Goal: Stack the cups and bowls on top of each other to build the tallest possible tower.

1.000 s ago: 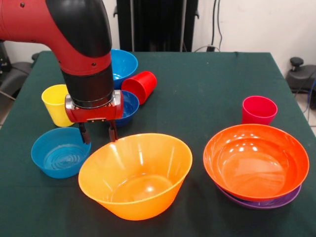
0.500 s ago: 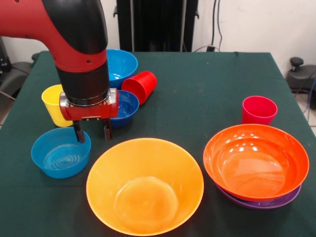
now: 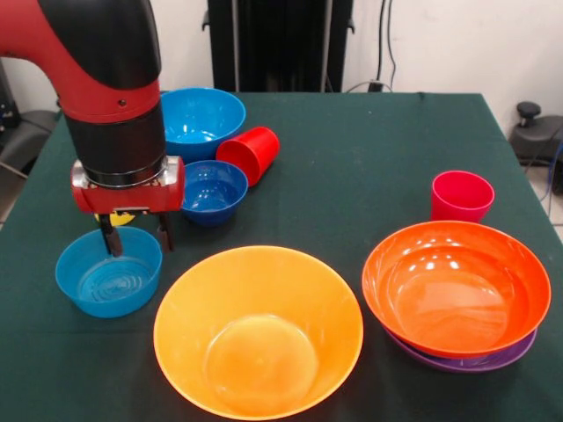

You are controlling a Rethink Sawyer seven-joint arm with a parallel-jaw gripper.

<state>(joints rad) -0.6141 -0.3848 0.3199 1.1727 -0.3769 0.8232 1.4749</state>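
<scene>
My gripper (image 3: 136, 236) is open with nothing between its fingers, and it hangs at the far rim of a mid-blue bowl (image 3: 108, 274) at the left. The huge orange bowl (image 3: 258, 330) sits upright at the front centre. At the right, a red-orange bowl (image 3: 456, 286) rests in the purple bowl (image 3: 466, 361), forming the low tower. A small dark blue bowl (image 3: 211, 189) and a larger blue bowl (image 3: 201, 117) stand behind my gripper. A red cup (image 3: 249, 154) lies on its side to the right of them. The pinkish-red cup (image 3: 462, 195) stands upright. Only a sliver of the yellow cup (image 3: 119, 218) shows behind my gripper.
The green table (image 3: 352, 158) has open cloth across its middle and far right. My arm (image 3: 110, 79) fills the upper left and hides part of that corner. A black stand and cables lie beyond the far edge.
My gripper has moved left, away from the orange bowl's rim and over the mid-blue bowl. The orange bowl, tilted a second ago, now sits flat. The yellow cup is now mostly hidden.
</scene>
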